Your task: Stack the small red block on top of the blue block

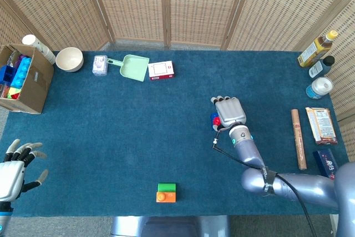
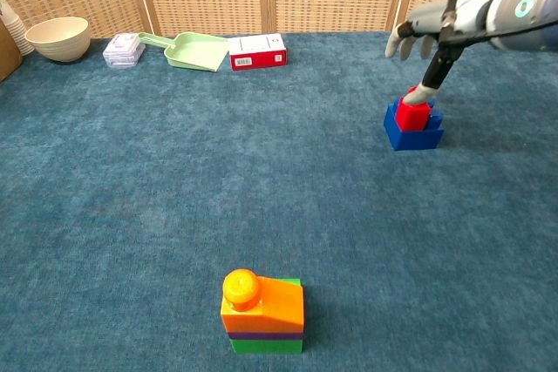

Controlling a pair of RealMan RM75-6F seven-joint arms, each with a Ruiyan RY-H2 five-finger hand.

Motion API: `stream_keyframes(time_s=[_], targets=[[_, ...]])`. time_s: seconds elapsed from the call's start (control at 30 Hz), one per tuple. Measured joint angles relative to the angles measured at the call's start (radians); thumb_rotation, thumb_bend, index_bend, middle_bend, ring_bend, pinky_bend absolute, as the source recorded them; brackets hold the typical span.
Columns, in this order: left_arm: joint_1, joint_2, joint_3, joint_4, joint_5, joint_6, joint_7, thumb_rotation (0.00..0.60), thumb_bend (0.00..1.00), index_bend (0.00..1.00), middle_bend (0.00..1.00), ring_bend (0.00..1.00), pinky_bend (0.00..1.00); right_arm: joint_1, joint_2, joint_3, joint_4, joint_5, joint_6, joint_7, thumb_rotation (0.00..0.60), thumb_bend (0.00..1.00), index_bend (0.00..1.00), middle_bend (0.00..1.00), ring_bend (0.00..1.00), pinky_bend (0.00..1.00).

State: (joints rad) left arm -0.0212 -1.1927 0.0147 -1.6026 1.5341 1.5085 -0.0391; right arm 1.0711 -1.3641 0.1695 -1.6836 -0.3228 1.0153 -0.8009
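Note:
The small red block sits on top of the blue block at the right of the blue cloth. My right hand is raised above them with its fingers spread; one fingertip reaches down to the red block's top. From the head view my right hand covers most of the stack, leaving only a bit of the red and blue blocks showing at its left side. My left hand hovers at the table's near left corner, fingers spread and holding nothing.
An orange-and-green block stack stands near the front edge. Along the back are a bowl, a green dustpan and a red-white box. A cardboard box sits far left. Bottles and a brown roll line the right side.

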Motion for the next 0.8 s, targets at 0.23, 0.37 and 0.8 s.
stream_keyframes(time_s=[0.23, 0.37, 0.8], targets=[[0.006, 0.016, 0.0, -0.023, -0.009, 0.003, 0.017, 0.6, 0.37, 0.41, 0.26, 0.21, 0.03, -0.083, 0.095, 0.036, -0.092, -0.095, 0.012, 0.17, 0.482, 0.24, 0.19, 0.2, 0.21, 0.33], [0.007, 0.024, 0.0, -0.038, -0.018, -0.003, 0.032, 0.6, 0.37, 0.4, 0.25, 0.21, 0.03, -0.159, 0.141, 0.048, -0.13, -0.225, 0.047, 0.301, 0.536, 0.24, 0.23, 0.21, 0.21, 0.33], [-0.003, 0.054, -0.006, -0.107, -0.064, -0.041, 0.106, 0.6, 0.37, 0.39, 0.24, 0.2, 0.03, -0.508, 0.235, -0.008, -0.133, -0.756, 0.365, 0.64, 0.566, 0.24, 0.37, 0.23, 0.18, 0.31]])
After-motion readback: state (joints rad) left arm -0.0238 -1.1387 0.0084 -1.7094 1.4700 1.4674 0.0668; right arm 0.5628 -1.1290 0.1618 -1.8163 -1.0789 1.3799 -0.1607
